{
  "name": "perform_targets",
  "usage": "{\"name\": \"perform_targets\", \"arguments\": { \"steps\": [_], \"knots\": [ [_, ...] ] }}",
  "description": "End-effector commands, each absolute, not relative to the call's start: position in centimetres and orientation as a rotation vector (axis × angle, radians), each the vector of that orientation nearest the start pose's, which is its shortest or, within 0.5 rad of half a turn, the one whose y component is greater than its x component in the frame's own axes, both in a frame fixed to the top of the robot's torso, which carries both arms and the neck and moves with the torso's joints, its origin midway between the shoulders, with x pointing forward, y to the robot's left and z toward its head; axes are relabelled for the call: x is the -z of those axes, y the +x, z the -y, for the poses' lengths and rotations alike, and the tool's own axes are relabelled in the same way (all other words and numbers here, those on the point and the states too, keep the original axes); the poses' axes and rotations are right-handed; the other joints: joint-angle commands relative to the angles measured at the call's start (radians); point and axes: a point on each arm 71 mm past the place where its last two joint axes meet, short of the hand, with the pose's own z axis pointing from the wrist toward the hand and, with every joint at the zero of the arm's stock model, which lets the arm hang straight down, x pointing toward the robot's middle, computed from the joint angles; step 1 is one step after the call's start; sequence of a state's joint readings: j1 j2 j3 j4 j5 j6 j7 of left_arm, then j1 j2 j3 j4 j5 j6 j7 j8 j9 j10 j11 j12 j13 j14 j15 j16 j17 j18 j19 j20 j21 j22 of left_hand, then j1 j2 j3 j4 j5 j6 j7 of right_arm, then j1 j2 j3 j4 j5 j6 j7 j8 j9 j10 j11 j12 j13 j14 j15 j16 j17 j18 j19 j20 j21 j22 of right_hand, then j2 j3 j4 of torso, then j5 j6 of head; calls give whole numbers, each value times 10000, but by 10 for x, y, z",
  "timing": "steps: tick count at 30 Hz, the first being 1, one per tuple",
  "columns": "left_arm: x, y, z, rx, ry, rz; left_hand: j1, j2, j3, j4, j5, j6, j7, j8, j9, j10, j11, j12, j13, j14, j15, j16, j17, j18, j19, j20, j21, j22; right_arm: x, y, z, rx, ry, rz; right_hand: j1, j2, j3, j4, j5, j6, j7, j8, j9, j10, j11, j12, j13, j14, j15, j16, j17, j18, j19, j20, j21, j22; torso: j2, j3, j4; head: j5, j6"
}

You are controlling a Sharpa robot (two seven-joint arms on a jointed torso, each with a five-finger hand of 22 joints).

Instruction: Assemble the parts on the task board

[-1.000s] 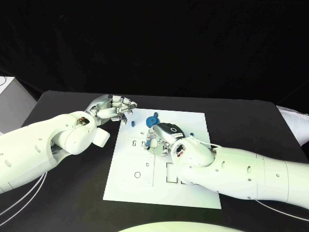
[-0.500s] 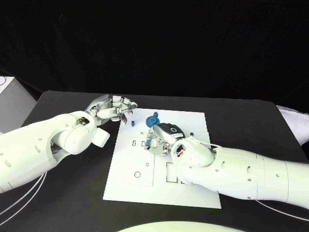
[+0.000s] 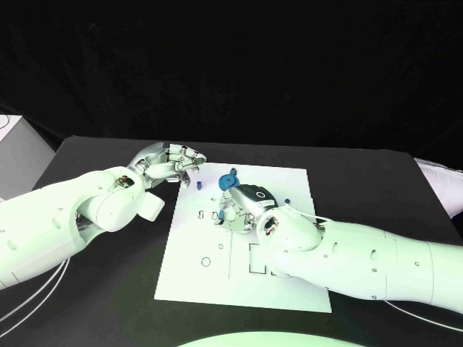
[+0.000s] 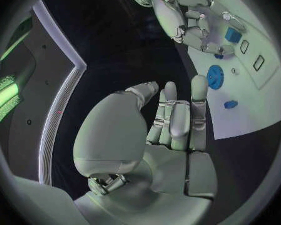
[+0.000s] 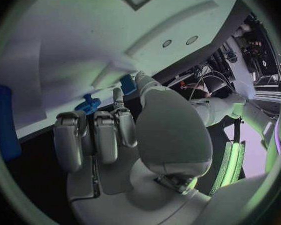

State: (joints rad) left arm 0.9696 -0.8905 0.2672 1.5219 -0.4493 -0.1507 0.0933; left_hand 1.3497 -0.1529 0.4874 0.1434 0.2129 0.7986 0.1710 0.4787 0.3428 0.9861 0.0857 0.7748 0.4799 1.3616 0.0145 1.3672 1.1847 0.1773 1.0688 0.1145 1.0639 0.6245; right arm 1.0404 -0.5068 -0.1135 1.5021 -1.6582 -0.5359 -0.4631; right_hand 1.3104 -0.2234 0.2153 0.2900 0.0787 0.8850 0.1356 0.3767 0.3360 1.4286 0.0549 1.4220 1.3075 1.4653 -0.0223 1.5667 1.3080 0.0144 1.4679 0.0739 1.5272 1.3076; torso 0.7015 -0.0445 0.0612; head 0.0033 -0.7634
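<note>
Clearly early in the job, the blue gear [image 3: 227,180] and a small blue part [image 4: 231,104] lie loose at the white task board's [image 3: 283,289] far end, while the left hand [image 3: 171,163] hovers curled and empty beside it and the right hand [image 3: 242,210] works a blue block [image 4: 233,35] with unclear grip.

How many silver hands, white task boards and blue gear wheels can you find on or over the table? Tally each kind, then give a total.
Silver hands: 2, the left hand and the right hand
White task board: 1
Blue gear wheel: 1
Total: 4
</note>
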Motion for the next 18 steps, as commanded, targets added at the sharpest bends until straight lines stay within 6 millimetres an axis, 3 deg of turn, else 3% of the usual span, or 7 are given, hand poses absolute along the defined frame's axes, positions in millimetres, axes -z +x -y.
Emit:
{"name": "perform_targets", "arguments": {
  "steps": [1,10,14,18],
  "knots": [
    [190,482,-228,14100,-8718,-17042,-54,-56,52,8,-48,-51,5,58,13,-70,6,50,14,82,34,66,36,-39,74,-14,35,14,259,424,52,-6875,-1023,-16267,-107,55,-145,9,-76,-164,43,-104,-57,-95,43,-86,1317,1055,69,41,2628,-31,868,91,-44,2344,10,-1,6,-5,13],
    [191,482,-228,13890,-8458,-17160,-41,-104,50,26,-54,-142,19,117,22,-41,14,529,233,259,47,298,337,-91,209,5,356,397,252,419,61,-7200,-772,-15845,-229,36,-550,32,-116,-400,145,-291,-175,-190,138,-162,1231,1055,153,41,2628,-33,871,170,-41,2349,-22,-8,7,14,46],
    [192,483,-227,13388,-8076,-17380,-103,-121,-6,104,-54,-126,-13,244,46,-31,-11,1302,634,499,28,570,721,-184,496,-3,823,1020,243,420,71,-7925,-617,-15623,-190,68,-738,31,-46,-579,219,-449,-260,-154,199,-111,1254,1055,203,41,2628,-39,880,216,-17,2365,-56,-3,-15,30,81],
    [197,483,-228,12402,-7802,-17941,-583,16,-238,670,-48,10,-144,492,128,322,-122,2252,1221,859,-64,865,1237,-305,966,-77,1356,1805,230,427,84,-9250,-467,-15654,537,221,-526,-42,439,-486,244,-484,-308,-341,227,-246,1109,1055,236,41,2628,69,719,263,-484,2099,-98,23,-49,87,105]
  ]
}}
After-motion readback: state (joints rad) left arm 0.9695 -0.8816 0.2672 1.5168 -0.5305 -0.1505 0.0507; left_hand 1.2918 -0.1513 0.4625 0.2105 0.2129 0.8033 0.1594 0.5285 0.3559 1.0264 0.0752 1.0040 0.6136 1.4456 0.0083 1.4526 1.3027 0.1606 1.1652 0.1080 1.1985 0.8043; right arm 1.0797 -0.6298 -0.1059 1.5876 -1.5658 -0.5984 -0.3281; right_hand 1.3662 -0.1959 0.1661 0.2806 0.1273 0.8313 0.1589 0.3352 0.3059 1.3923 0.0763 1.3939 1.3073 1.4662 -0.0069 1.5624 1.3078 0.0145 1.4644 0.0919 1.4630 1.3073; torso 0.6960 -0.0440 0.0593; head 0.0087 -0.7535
